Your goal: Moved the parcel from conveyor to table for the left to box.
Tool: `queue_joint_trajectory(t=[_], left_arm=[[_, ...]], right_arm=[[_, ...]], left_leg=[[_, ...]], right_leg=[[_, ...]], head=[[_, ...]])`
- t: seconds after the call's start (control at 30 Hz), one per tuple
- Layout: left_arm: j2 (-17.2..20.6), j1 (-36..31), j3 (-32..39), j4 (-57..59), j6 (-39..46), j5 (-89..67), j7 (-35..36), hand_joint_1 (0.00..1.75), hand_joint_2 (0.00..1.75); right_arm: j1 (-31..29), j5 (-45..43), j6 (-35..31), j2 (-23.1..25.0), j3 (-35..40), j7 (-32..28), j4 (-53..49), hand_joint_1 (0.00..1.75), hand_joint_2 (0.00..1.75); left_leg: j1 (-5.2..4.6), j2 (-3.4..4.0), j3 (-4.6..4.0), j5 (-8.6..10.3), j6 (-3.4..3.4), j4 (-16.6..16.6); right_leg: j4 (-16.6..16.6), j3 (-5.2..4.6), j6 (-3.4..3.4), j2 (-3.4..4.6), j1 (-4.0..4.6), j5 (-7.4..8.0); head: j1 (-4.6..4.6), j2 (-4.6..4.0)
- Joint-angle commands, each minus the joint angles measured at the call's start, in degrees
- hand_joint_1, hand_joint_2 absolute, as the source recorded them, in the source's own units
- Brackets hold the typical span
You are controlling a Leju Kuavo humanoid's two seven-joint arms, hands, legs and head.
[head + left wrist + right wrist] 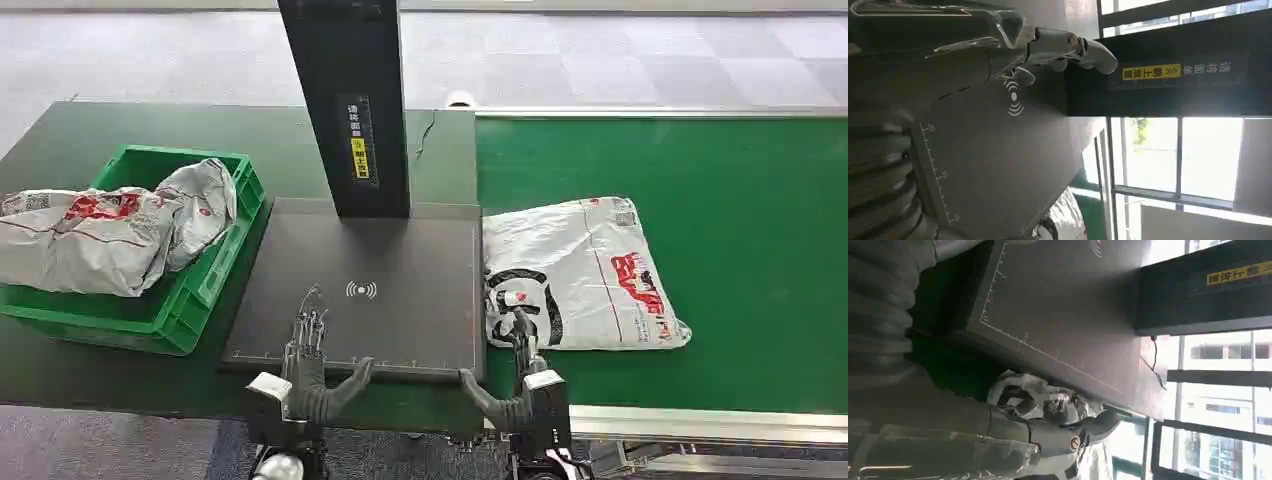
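A white parcel with red and black print lies flat on the green conveyor, its left edge against the dark scanning platform. My right hand reaches over the parcel's near left corner with its fingers stretched out and nothing gripped. The right wrist view has those fingers just beside the crumpled parcel corner; whether they touch it I cannot tell. My left hand hovers over the platform's front edge, fingers extended and empty.
A green crate on the dark table at left holds grey parcels that spill over its left rim. A black post with a yellow label rises from the back of the platform. The conveyor's metal rail runs along the near side.
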Motion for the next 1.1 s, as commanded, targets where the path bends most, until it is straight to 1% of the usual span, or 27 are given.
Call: queue_joint_trajectory(t=[0.03, 0.07, 0.1, 0.17, 0.2, 0.23, 0.27, 0.33, 0.37, 0.43, 0.47, 0.5, 0.53, 0.57, 0.6, 0.63, 0.7, 0.83, 0.9, 0.97, 1.1], left_arm=[[0.7, -1.1, -0.7, 1.9, -0.2, 0.4, 0.0, 0.0, 1.75], [0.7, -1.1, -0.6, 1.9, -0.2, 0.4, 0.0, 0.0, 1.75], [0.7, -1.2, -0.7, 1.8, -0.5, 0.4, 0.0, 0.0, 1.75], [0.1, -1.5, -0.5, 1.6, -1.2, 0.1, 0.0, 0.0, 1.75], [-0.1, -1.7, -0.7, 1.5, -1.8, -0.5, 0.2, 0.0, 1.75], [-0.3, -1.8, -0.6, 1.5, -2.1, -0.9, 0.4, 0.0, 1.75], [-0.4, -1.9, -0.7, 1.5, -2.2, -1.0, 0.5, 0.0, 1.75], [-0.4, -1.9, -0.6, 1.5, -2.2, -1.1, 0.5, 0.0, 1.75], [-0.4, -2.0, -0.6, 1.5, -2.5, -1.2, 0.5, 0.0, 1.75], [-0.3, -2.1, -0.7, 1.5, -3.2, -1.3, 0.6, 0.0, 1.75], [-0.2, -2.3, -0.9, 1.8, -3.5, -1.3, 0.6, 0.0, 1.75], [-0.2, -2.5, -1.1, 2.1, -3.5, -1.3, 0.6, 0.0, 1.75], [0.0, -2.6, -1.3, 2.4, -3.5, -1.3, 0.6, 0.0, 1.75], [0.2, -2.7, -1.5, 2.6, -3.5, -1.2, 0.6, 0.0, 1.75], [0.4, -3.0, -1.8, 3.0, -3.7, -1.1, 0.6, 0.0, 1.75], [0.5, -3.2, -1.9, 3.3, -3.8, -1.0, 0.6, 0.0, 1.75], [0.7, -3.1, -2.1, 3.5, -3.5, -0.6, 0.5, 0.0, 1.75], [0.8, -2.7, -2.2, 3.3, -3.3, -0.4, 0.4, 0.0, 1.75], [1.0, -2.5, -2.3, 3.0, -3.0, -0.2, 0.5, 0.0, 1.75], [1.1, -2.4, -2.2, 3.0, -2.7, -0.2, 0.5, 0.0, 1.75], [1.4, -2.6, -2.4, 3.4, -2.6, -0.2, 0.6, 0.0, 1.75]], right_arm=[[-3.8, 13.6, -7.8, -5.4, -6.1, 4.5, -7.0, 0.0, 1.75], [-5.2, 17.7, -11.2, -6.2, -6.8, 5.2, -6.5, 0.0, 1.75], [-7.6, 23.7, -16.6, -7.9, -8.1, 6.4, -5.5, 0.0, 1.75], [-13.7, 26.3, -17.7, -10.7, -10.7, 7.9, -0.5, 0.0, 1.75], [-17.2, 30.0, -19.6, -11.9, -11.8, 9.8, 3.4, 0.0, 1.75], [-19.9, 31.3, -19.1, -12.7, -13.0, 10.3, 6.3, 0.0, 1.75], [-21.0, 31.2, -18.6, -13.1, -13.5, 10.3, 7.1, 0.0, 1.75], [-21.3, 31.5, -18.6, -12.8, -13.6, 10.0, 7.9, 0.0, 1.75], [-23.1, 34.2, -19.6, -13.1, -13.8, 11.6, 10.4, 0.0, 1.75], [-29.5, 36.5, -18.1, -15.1, -14.4, 14.9, 18.3, 0.0, 1.75], [-34.5, 36.9, -17.7, -16.2, -15.1, 15.5, 25.1, 0.0, 1.75], [-38.4, 36.6, -15.1, -17.1, -15.3, 16.9, 31.0, 0.0, 1.75], [-42.1, 35.4, -11.2, -17.7, -16.1, 18.0, 36.8, 0.0, 1.75], [-44.4, 33.0, -6.1, -18.0, -17.6, 18.0, 40.5, 0.0, 1.75], [-46.6, 30.9, 1.1, -18.4, -18.8, 19.2, 45.1, 0.0, 1.75], [-47.7, 30.9, 3.7, -18.9, -18.6, 20.5, 47.2, 0.0, 1.75], [-49.8, 31.5, 11.5, -19.4, -17.8, 25.9, 52.3, 0.0, 1.75], [-49.7, 32.0, 12.5, -19.0, -17.4, 26.9, 52.8, 0.0, 1.75], [-49.9, 32.3, 15.6, -18.7, -17.2, 29.6, 53.3, 0.0, 1.75], [-50.2, 31.9, 17.7, -18.1, -17.7, 30.3, 53.6, 0.0, 1.75], [-51.0, 33.0, 24.5, -17.4, -16.6, 34.1, 54.4, 0.0, 1.75]], left_leg=[[-0.05, -0.1, 0.02, 0.03, 0.05, 0.0], [-0.06, -0.06, -0.01, 0.03, 0.05, 0.0], [-0.05, -0.02, 0.01, 0.03, 0.05, 0.0], [-0.06, 0.03, 0.02, 0.04, 0.05, 0.0], [-0.06, 0.03, 0.03, 0.05, 0.06, 0.0], [-0.08, 0.05, 0.03, 0.07, 0.08, 0.0], [-0.07, 0.07, 0.02, 0.07, 0.07, 0.0], [-0.06, -0.01, 0.07, 0.11, 0.11, 0.0], [-0.05, -0.01, 0.07, 0.11, 0.1, 0.0], [-0.03, 0.0, 0.12, 0.1, 0.09, 0.0], [-0.06, 0.1, 0.11, 0.07, 0.08, 0.0], [-0.07, 0.22, 0.11, 0.09, 0.1, 0.0], [-0.07, 0.23, 0.1, 0.07, 0.1, 0.1], [-0.08, 0.25, 0.11, 0.1, 0.11, 0.0], [-0.08, 0.17, 0.11, 0.1, 0.12, 0.0], [-0.07, 0.15, 0.11, 0.15, 0.14, 0.0], [-0.05, 0.04, 0.14, 0.15, 0.1, 0.0], [-0.03, 0.01, 0.19, 0.16, 0.12, 0.0], [-0.06, -0.05, 0.08, 0.15, 0.12, 0.0], [-0.06, -0.02, 0.07, 0.15, 0.12, 0.0], [-0.07, 0.07, 0.06, 0.17, 0.13, 0.0]], right_leg=[[0.0, 0.05, 0.03, -0.07, -0.04, 0.01], [0.0, 0.01, 0.03, -0.03, -0.05, 0.02], [0.0, 0.02, 0.03, 0.0, -0.05, 0.03], [0.0, 0.02, 0.04, 0.03, -0.06, 0.06], [0.0, 0.02, 0.05, 0.04, -0.06, 0.07], [-0.1, 0.03, 0.06, 0.07, -0.08, 0.12], [0.0, 0.02, 0.06, 0.08, -0.08, 0.13], [-0.1, 0.1, 0.1, 0.01, -0.08, 0.18], [-0.1, 0.09, 0.11, -0.01, -0.07, 0.17], [-0.1, 0.14, 0.09, 0.02, -0.05, 0.16], [0.0, 0.08, 0.1, 0.12, -0.08, 0.17], [0.0, 0.03, 0.11, 0.24, -0.1, 0.24], [0.0, 0.03, 0.11, 0.23, -0.09, 0.22], [0.0, 0.03, 0.11, 0.26, -0.1, 0.26], [0.0, 0.06, 0.12, 0.15, -0.11, 0.23], [-0.1, 0.08, 0.12, 0.15, -0.09, 0.28], [0.0, 0.14, 0.1, 0.04, -0.07, 0.23], [-0.1, 0.19, 0.09, 0.06, -0.05, 0.23], [0.0, 0.08, 0.1, 0.01, -0.08, 0.2], [0.0, 0.06, 0.1, 0.04, -0.08, 0.21], [0.0, 0.03, 0.1, 0.12, -0.08, 0.26]], head=[[0.0, 0.0], [0.0, 0.0], [0.0, 0.0], [0.0, 0.0], [0.0, 0.0], [0.0, -0.02], [0.0, 0.0], [0.0, 0.0], [0.02, 0.0], [0.02, 0.0], [0.0, 0.0], [0.0, -0.02], [-0.04, -0.02], [-0.02, 0.0], [-0.02, 0.0], [0.0, 0.0], [0.0, 0.0], [-0.02, 0.0], [0.0, 0.0], [-0.02, 0.0], [0.0, 0.0]])
